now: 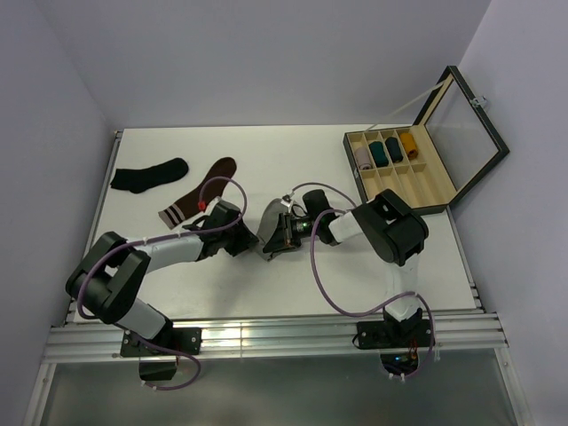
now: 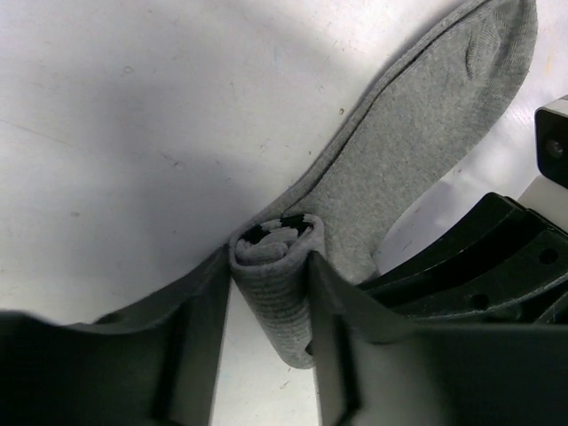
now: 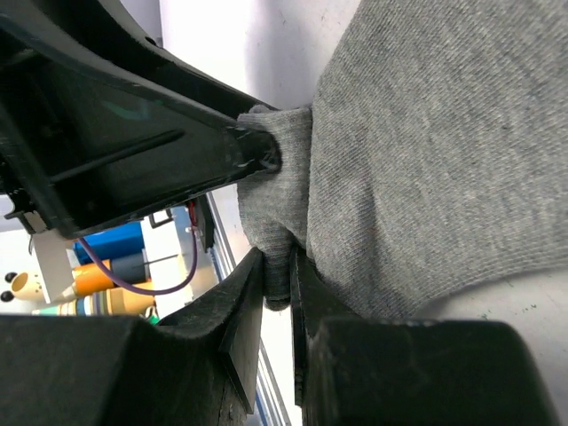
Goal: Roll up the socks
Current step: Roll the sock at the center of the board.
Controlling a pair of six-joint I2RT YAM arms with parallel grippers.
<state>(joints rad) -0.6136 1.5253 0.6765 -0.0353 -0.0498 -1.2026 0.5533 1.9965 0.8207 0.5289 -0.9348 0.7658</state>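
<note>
Grey sock (image 2: pixel 417 151), seemingly in left gripper (image 2: pixel 271 293)

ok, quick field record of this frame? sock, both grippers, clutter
sock: light grey ankle sock with dark striped cuff, cuff end rolled, rest flat on white table
left gripper: closing on the roll
right gripper: pinching a fold of the same sock
clutter: plain black sock, dark brown sock with pale striped cuff, far left
box: open wooden compartment box, far right, four rolled bundles inside
</note>
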